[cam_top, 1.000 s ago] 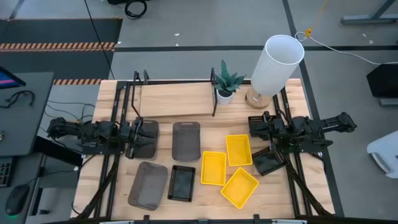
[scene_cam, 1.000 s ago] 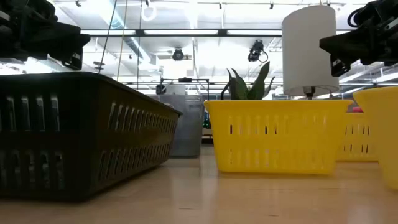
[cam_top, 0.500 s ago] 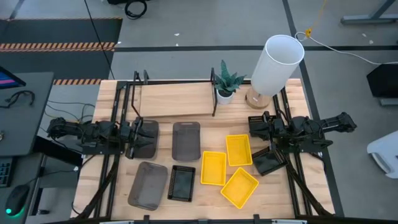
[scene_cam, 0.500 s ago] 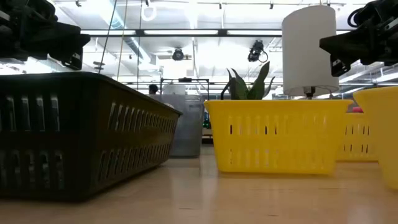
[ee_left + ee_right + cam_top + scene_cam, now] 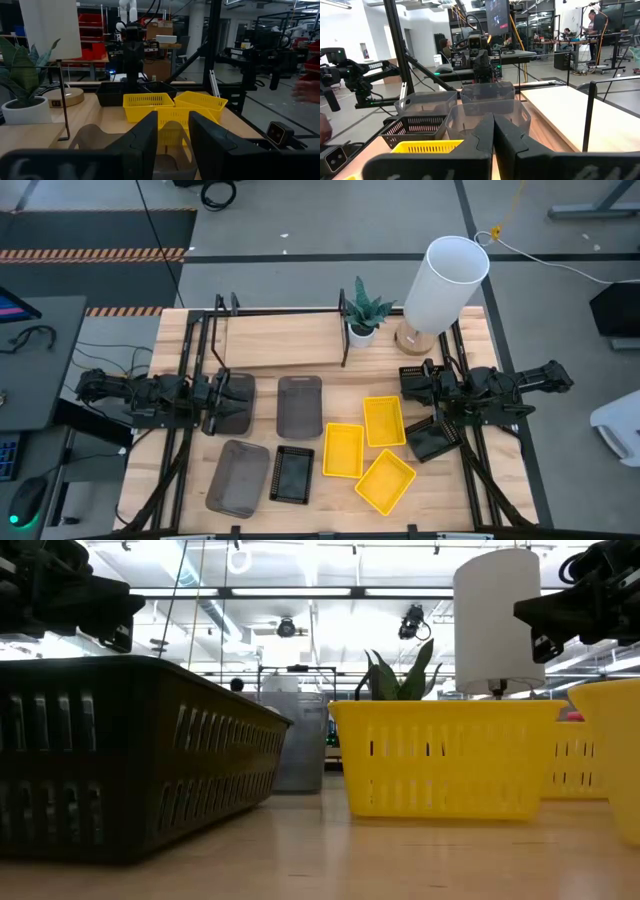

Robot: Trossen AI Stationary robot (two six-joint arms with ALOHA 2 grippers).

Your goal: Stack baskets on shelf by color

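Observation:
In the high view several baskets lie flat on the tabletop. Two grey ones point(image 5: 299, 405) point(image 5: 238, 477) and a black one point(image 5: 292, 475) are left of centre. Three yellow ones point(image 5: 343, 450) point(image 5: 384, 421) point(image 5: 385, 481) and two more black ones point(image 5: 432, 440) are to the right. The shelf point(image 5: 280, 340) runs along the far side. My left gripper point(image 5: 248, 402) point(image 5: 173, 130) hovers open above a further grey basket point(image 5: 245, 387) point(image 5: 95, 137). My right gripper point(image 5: 405, 385) point(image 5: 493, 130) is shut and held above the table near the yellow baskets.
A white plant pot point(image 5: 361, 332) and a tall white lamp point(image 5: 445, 280) stand at the shelf's right end. Black frame rails point(image 5: 190, 380) run down both table sides. People show in the room beyond point(image 5: 443, 50).

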